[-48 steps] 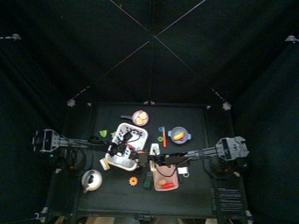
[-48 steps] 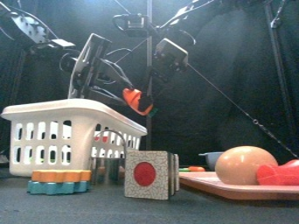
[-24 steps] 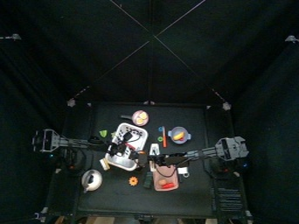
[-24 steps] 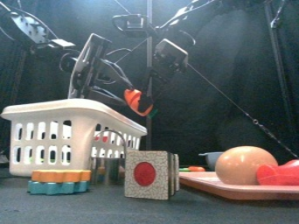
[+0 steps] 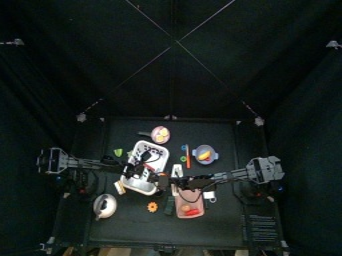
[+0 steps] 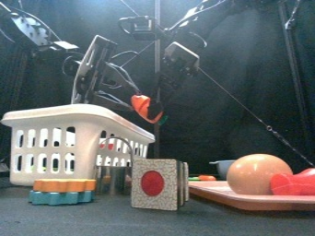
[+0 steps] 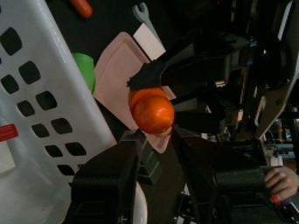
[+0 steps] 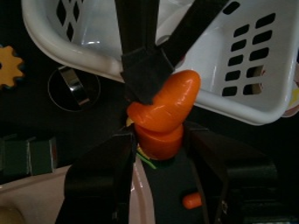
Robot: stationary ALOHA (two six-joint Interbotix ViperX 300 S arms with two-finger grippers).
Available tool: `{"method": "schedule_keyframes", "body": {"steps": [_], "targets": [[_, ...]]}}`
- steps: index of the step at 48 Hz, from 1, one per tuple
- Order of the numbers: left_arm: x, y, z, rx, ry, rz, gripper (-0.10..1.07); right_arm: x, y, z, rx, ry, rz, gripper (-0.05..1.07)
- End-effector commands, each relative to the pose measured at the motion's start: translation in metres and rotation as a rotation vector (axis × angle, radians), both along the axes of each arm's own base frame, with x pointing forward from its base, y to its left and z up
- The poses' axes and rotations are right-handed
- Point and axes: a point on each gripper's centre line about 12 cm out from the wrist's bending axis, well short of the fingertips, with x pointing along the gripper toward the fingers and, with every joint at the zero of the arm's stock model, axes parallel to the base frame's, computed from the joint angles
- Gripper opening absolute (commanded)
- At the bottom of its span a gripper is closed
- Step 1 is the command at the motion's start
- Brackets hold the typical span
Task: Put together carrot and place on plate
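Note:
The orange carrot [image 6: 144, 106] hangs in the air above the white basket [image 6: 74, 138], its two halves pressed end to end. My left gripper [image 7: 153, 131] is shut on the pointed half [image 7: 152, 112]. My right gripper [image 8: 160, 144] is shut on the lower half [image 8: 158, 138], while the pointed half [image 8: 176, 92] sits in the other arm's jaws. In the top view both grippers meet at the carrot [image 5: 170, 174] near the table's middle. A round plate [image 5: 160, 133] lies at the back of the table.
A pink tray [image 6: 252, 196] with a tan ball [image 6: 259, 173] and a red piece sits front right. A block with a red dot [image 6: 154, 182] and a stack of gears [image 6: 64, 189] stand in front of the basket. A metal bowl [image 5: 104, 205] is front left.

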Motion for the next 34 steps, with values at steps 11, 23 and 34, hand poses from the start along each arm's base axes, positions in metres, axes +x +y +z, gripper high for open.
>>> {"method": "schedule_keyframes", "body": {"steps": [11, 23, 34], "targets": [[-0.006, 0.001, 0.012, 0.005, -0.040, 0.003, 0.73, 0.001, 0.001, 0.015, 0.005, -0.020, -0.022, 0.55], [-0.013, -0.002, 0.023, 0.037, -0.074, -0.021, 0.73, -0.009, 0.009, 0.021, 0.009, -0.020, -0.016, 0.55], [-0.025, -0.007, 0.039, 0.154, -0.120, -0.099, 0.74, -0.029, 0.021, 0.031, 0.136, -0.103, -0.005, 0.54]]}}
